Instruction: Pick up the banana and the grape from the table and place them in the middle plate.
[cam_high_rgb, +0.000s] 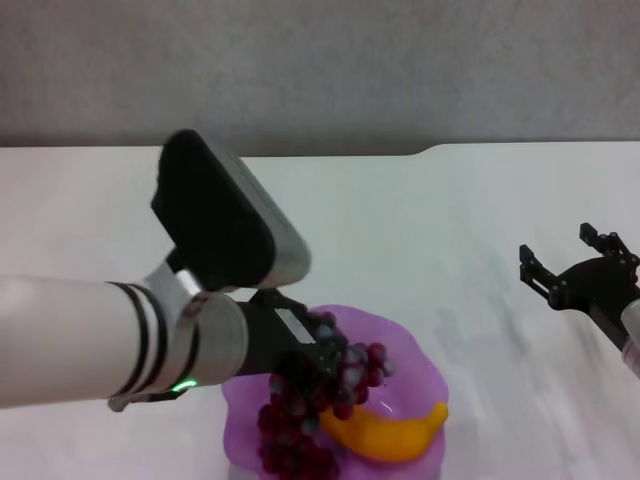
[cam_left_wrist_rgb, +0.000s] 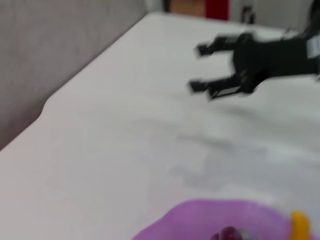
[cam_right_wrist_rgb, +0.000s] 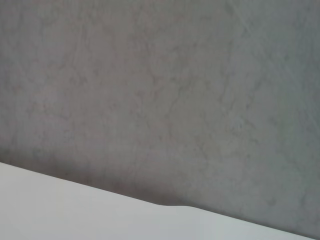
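Observation:
The purple scalloped middle plate (cam_high_rgb: 415, 350) sits at the near centre of the white table (cam_high_rgb: 450, 220). The yellow-orange banana (cam_high_rgb: 390, 436) lies in it on the right side. The dark red grape bunch (cam_high_rgb: 300, 435) reaches from my left gripper (cam_high_rgb: 318, 365) down into the plate's left side, and the gripper looks shut on its upper part. In the left wrist view the plate rim (cam_left_wrist_rgb: 200, 212), a bit of grape (cam_left_wrist_rgb: 230, 234) and the banana tip (cam_left_wrist_rgb: 300, 222) show. My right gripper (cam_high_rgb: 565, 255) is open and empty over the table to the right, also in the left wrist view (cam_left_wrist_rgb: 197, 67).
A grey wall (cam_high_rgb: 320, 60) runs behind the table's notched far edge (cam_high_rgb: 425, 152). The right wrist view shows only that wall (cam_right_wrist_rgb: 160, 90) and the table's far edge (cam_right_wrist_rgb: 50, 210). My left forearm (cam_high_rgb: 90, 340) covers the near left.

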